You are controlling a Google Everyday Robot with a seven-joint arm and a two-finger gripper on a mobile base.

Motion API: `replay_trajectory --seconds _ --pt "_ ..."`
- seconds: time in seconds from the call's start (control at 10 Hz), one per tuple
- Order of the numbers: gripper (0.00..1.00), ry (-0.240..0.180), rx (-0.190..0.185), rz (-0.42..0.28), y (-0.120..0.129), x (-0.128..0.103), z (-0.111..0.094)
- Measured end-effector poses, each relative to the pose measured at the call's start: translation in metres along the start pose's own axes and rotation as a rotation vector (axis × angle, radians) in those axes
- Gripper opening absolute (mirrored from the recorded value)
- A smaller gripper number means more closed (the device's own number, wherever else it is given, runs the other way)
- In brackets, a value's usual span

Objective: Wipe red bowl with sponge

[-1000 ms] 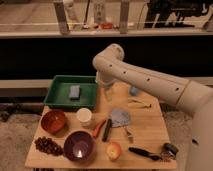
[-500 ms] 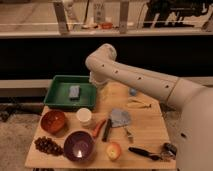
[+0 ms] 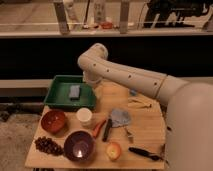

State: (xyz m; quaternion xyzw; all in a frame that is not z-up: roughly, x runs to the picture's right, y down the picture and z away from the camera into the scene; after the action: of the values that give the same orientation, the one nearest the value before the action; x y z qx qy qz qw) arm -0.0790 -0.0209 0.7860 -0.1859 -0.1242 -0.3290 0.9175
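Sponge (image 3: 74, 91) lies in tray (image 3: 58, 99) just beside tool (image 3: 94, 84).

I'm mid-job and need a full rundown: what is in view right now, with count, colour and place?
table: one, light wood, centre
tray: one, green, back left of table
sponge: one, grey-blue, in the tray
red bowl: one, red, left side, in front of tray
cup: one, white, right of red bowl
purple bowl: one, purple, front edge
grapes: one bunch, dark, front left corner
apple: one, yellow-red, right of purple bowl
orange item: one, mid-table
dark-handled tool: one, beside orange item
grey item: one, mid-table
black tool: one, front right
yellow item: one, back right
arm: one, white, reaching in from the right
gripper: one, by the tray's right rim
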Motion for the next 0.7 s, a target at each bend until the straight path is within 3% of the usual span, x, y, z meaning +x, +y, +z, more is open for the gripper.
replay_trajectory --seconds 0.2,0.5,0.7 --pt "0.76 -0.003 0.002 -0.032 -0.016 -0.012 0.005" --pt "0.80 -0.002 0.004 -0.070 -0.033 -0.007 0.014" --pt "0.78 -0.002 -0.003 -0.105 -0.047 -0.026 0.019"
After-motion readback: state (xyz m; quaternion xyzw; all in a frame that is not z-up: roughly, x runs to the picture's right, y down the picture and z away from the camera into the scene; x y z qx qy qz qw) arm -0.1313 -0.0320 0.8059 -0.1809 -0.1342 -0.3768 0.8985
